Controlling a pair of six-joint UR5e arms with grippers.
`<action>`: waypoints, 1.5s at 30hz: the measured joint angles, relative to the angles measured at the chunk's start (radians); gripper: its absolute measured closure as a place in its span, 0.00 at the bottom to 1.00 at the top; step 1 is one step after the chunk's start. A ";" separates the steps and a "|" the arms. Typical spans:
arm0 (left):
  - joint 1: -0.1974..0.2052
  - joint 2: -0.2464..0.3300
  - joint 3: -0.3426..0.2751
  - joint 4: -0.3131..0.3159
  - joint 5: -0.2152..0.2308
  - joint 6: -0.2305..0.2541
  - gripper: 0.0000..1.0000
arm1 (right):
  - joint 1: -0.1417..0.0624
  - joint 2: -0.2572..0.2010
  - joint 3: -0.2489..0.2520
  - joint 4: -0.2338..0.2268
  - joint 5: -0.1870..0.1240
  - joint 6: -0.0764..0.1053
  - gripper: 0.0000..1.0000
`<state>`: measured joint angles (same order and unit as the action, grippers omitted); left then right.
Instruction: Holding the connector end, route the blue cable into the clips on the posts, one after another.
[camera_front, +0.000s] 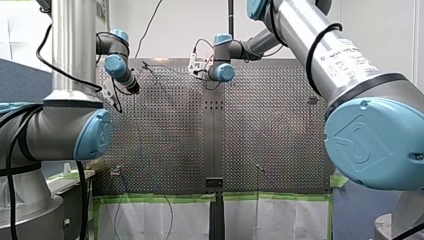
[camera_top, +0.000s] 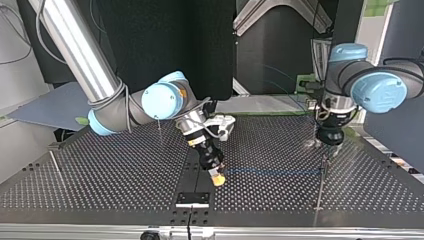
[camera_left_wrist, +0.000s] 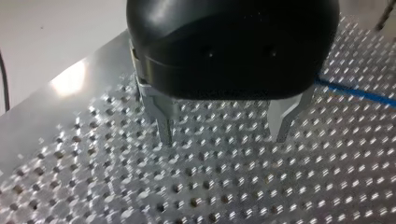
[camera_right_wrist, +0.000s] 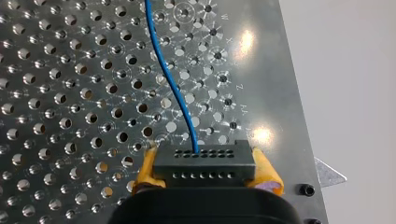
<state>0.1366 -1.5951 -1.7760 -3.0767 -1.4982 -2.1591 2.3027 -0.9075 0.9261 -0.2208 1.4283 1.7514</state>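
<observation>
This was a robotics lab or test cell, not a lived-in room. Two industrial arms, my left arm (camera_front: 75, 50) and my right arm (camera_front: 320, 55), all silver tubing and pale blue joint caps, were mounted at a perforated metal counter (camera_top: 100, 175) drilled in a regular grid of holes. Thin posts (camera_top: 53, 160) stood in that grid. Green tape (camera_front: 160, 198) and white sheeting (camera_front: 150, 220) edged the counter. A black screen (camera_top: 165, 40) closed it off behind the arms, and black wiring (camera_front: 150, 25) hung loose against a bare white wall (camera_front: 180, 30).
</observation>
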 joint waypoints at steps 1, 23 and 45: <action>-0.002 0.011 -0.010 -0.005 0.001 -0.002 0.00 | 0.000 0.000 0.000 0.000 0.000 0.000 1.00; -0.060 0.223 -0.048 -0.084 -0.019 0.010 0.00 | -0.004 0.000 0.000 0.007 -0.002 -0.004 1.00; -0.081 0.258 -0.048 -0.138 -0.015 0.211 0.00 | -0.005 0.001 0.000 0.007 -0.002 -0.003 1.00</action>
<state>0.0558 -1.3369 -1.8235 -3.2148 -1.5136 -1.9479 2.2978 -0.9067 0.9260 -0.2134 1.4267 1.7485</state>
